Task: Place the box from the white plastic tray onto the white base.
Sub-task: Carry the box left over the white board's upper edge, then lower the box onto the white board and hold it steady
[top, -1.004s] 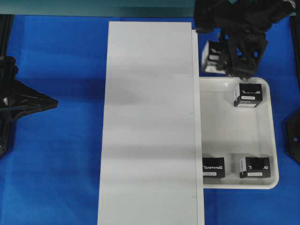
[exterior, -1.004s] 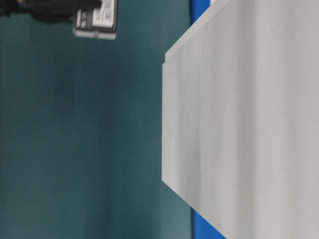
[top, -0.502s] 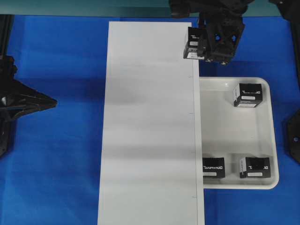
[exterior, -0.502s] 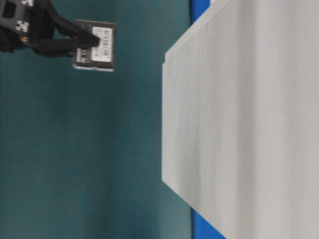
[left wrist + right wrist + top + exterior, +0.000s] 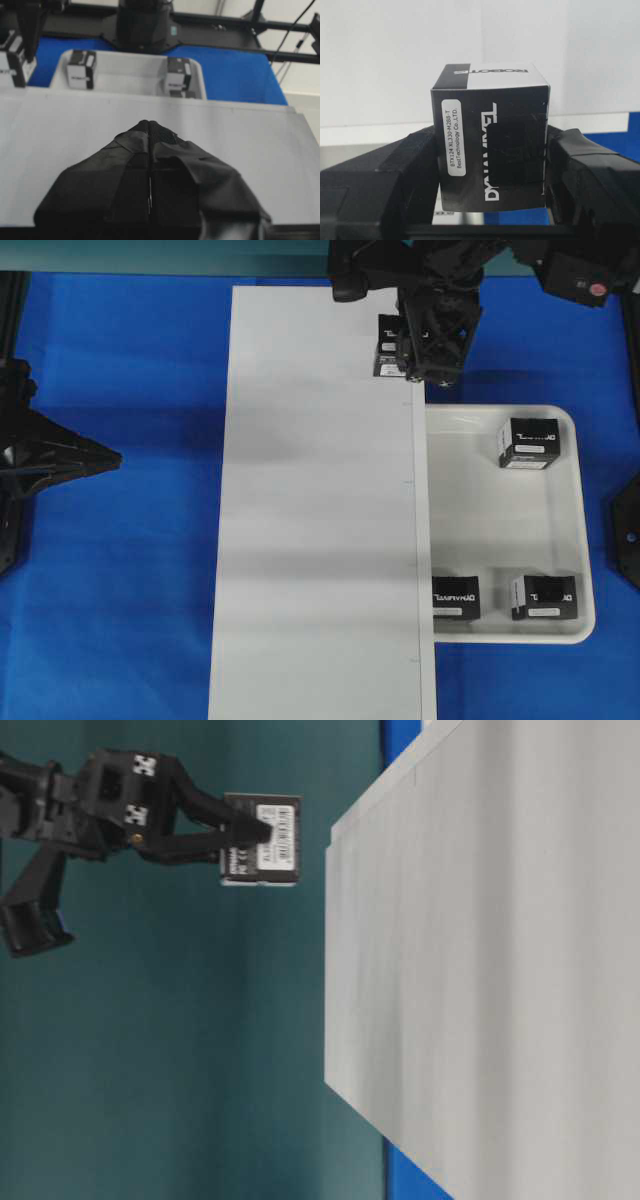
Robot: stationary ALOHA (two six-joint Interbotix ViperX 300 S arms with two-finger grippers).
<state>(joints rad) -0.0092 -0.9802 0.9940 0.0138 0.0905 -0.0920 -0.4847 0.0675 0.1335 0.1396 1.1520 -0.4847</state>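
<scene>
A: Where is the box (image 5: 388, 345) seen?
B: It is clamped in the right claw (image 5: 420, 350), raised over the far right corner of the base (image 5: 320, 520).
A: And the left claw (image 5: 150, 131)?
B: It is pressed together. Three boxes are left in the tray (image 5: 500, 530).

The matte black right gripper (image 5: 262, 835) has long slim fingers (image 5: 215, 815), with white checker-like markings behind them; the black left gripper (image 5: 150, 125) fingertips (image 5: 162, 134) look faintly textured, perhaps taped.
</scene>
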